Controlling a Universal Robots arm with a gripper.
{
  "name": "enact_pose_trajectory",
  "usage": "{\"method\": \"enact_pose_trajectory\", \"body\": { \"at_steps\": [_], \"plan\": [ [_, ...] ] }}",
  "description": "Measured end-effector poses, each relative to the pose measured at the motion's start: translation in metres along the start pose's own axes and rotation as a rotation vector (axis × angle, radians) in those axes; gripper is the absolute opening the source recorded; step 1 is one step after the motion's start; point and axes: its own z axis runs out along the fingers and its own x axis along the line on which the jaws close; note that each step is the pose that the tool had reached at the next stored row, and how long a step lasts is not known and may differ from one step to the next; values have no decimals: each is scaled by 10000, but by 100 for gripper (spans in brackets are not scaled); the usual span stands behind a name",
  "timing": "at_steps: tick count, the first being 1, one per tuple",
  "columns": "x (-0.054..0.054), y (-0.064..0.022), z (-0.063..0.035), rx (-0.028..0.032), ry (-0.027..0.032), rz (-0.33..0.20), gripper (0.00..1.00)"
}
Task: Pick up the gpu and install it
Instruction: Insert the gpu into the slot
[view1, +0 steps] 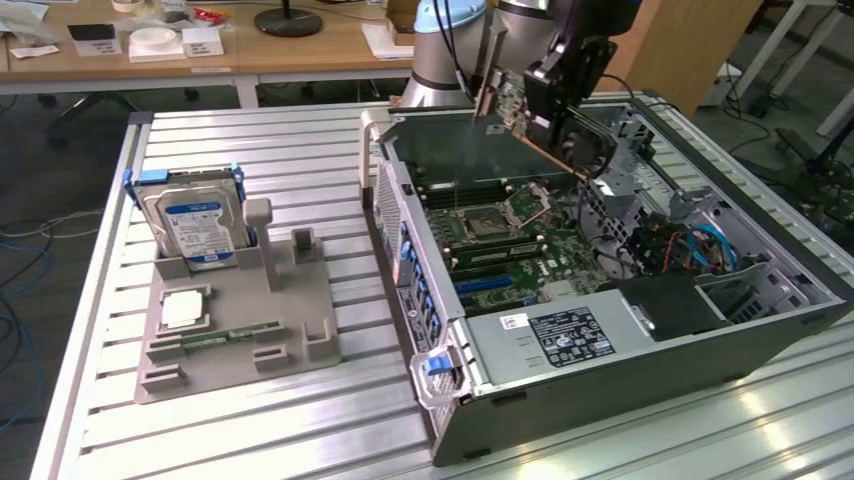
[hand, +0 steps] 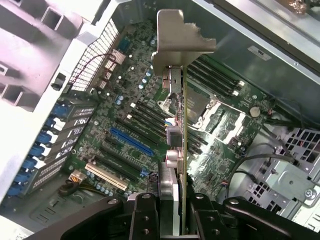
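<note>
Closest to the wrist camera, the gripper (hand: 172, 216) was clamped on the gpu (hand: 183, 150), with a black finger (hand: 142, 217) on each side. The exact contact of pads and card was hard to make out. The card was seen edge-on there, so both its faces were hidden. What could be read was its thin edge, a few port housings and the silver end bracket (hand: 180, 42), whose bent tab lay farthest from the gripper. Beyond it lay the motherboard (hand: 125, 120) with a blue slot (hand: 131, 141), clear of the card.

In the exterior view, a grey holder (view1: 254, 330) with a hard drive (view1: 198, 228) stood well apart from the open computer case (view1: 454, 330). Farther back, the card hung on edge above the case's far end. Its long axis slanted down toward the exterior view's right, its bracket end was toward the exterior view's left, and its lower edge showed as a thin brownish strip. The arm (view1: 587, 40) covered its upper part.
</note>
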Motion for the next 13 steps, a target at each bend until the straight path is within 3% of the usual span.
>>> {"method": "enact_pose_trajectory", "body": {
  "at_steps": [13],
  "plan": [
    [0,-1,0,-16,-17,-1309,28]
  ]
}}
